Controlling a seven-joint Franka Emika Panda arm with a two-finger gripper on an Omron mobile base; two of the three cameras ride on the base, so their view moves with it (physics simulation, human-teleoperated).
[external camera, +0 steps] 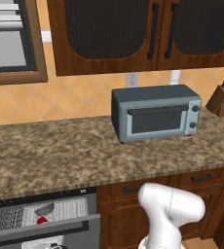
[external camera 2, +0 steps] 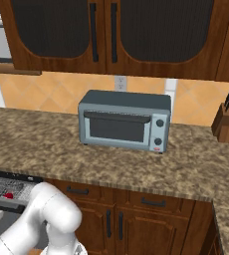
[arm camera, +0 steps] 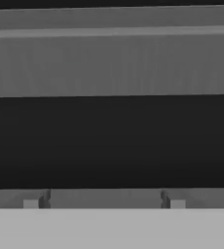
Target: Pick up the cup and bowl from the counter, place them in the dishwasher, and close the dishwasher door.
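Observation:
The dishwasher (external camera: 16, 200) stands open under the counter (external camera: 60, 151) at the lower left. In its white wire rack, the red cup (external camera: 42, 220) lies just in front of the grey bowl (external camera: 45, 209). The cup (external camera 2: 8, 195) also shows as a red spot in the right base view. The dishwasher door (external camera: 60, 227) is tilted part way up in front of the rack. In the hand view, my gripper (arm camera: 104, 202) is open, its fingertips (arm camera: 175, 202) wide apart, close against the grey door (arm camera: 112, 63) and its black bar handle (arm camera: 112, 141). Nothing is held.
A grey toaster oven (external camera: 155, 112) stands on the counter against the wall, with a knife block (external camera: 223, 97) at the far right. Brown wooden drawers (external camera: 201, 178) and cabinet doors lie right of the dishwasher. My white arm (external camera: 170, 214) bends down to the left in front of them.

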